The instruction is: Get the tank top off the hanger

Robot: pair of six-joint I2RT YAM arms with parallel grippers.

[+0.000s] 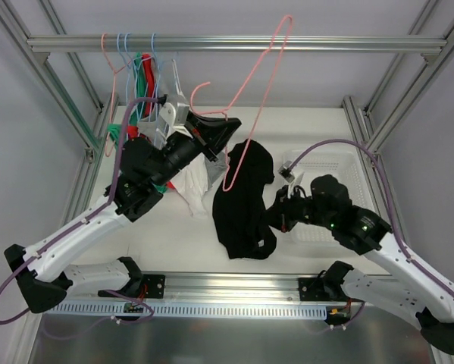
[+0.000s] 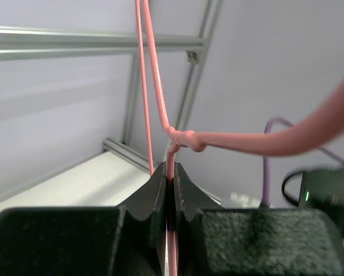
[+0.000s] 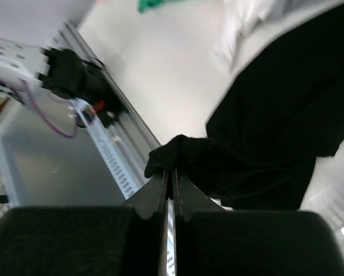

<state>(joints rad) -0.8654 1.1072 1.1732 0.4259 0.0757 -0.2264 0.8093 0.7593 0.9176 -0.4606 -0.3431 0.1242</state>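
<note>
Left jaws are shut tight on the pink hanger [image 2: 186, 140]. Right jaws pinch the hem of the black tank top [image 1: 242, 205], which is now off the hanger.

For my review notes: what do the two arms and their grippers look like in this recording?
Both the left arm and right arm have white links with black joints. A purple cable runs along each. Small green lights glow near the right wrist. The left gripper and right gripper have black wedge-shaped fingers on rough-textured black blocks.
</note>
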